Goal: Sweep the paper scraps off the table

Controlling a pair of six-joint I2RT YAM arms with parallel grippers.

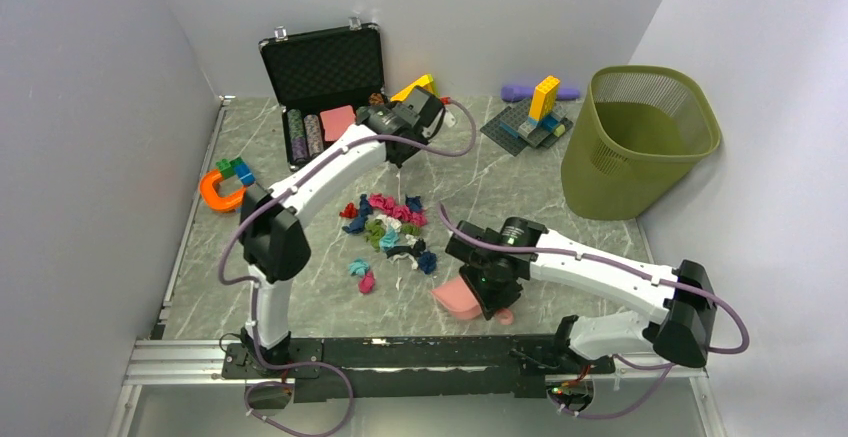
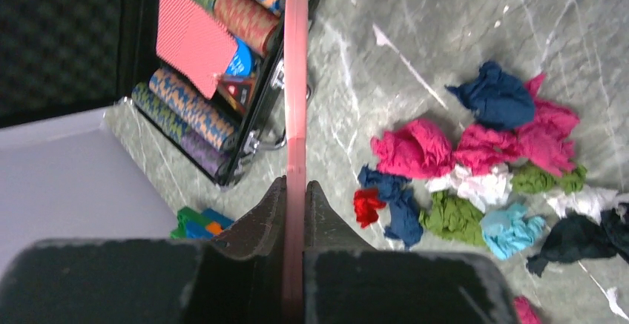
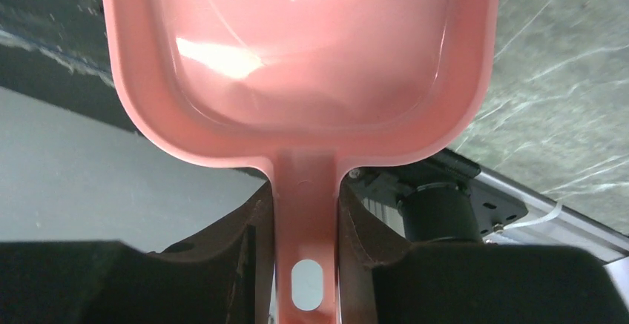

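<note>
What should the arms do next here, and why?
Probably lower the left gripper with its thin pink blade to the table just beyond the paper scraps: it hangs by the chip case, while the right gripper holds the pink dustpan near the pile.

Pink dustpan [image 3: 297,79], pink strip [image 2: 295,79], grey marbled table [image 1: 485,189]

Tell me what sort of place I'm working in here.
Probably a staged robot test cell: marble-patterned table boxed in by lavender panels, with props like a poker chip case, building blocks and paper scraps.
</note>
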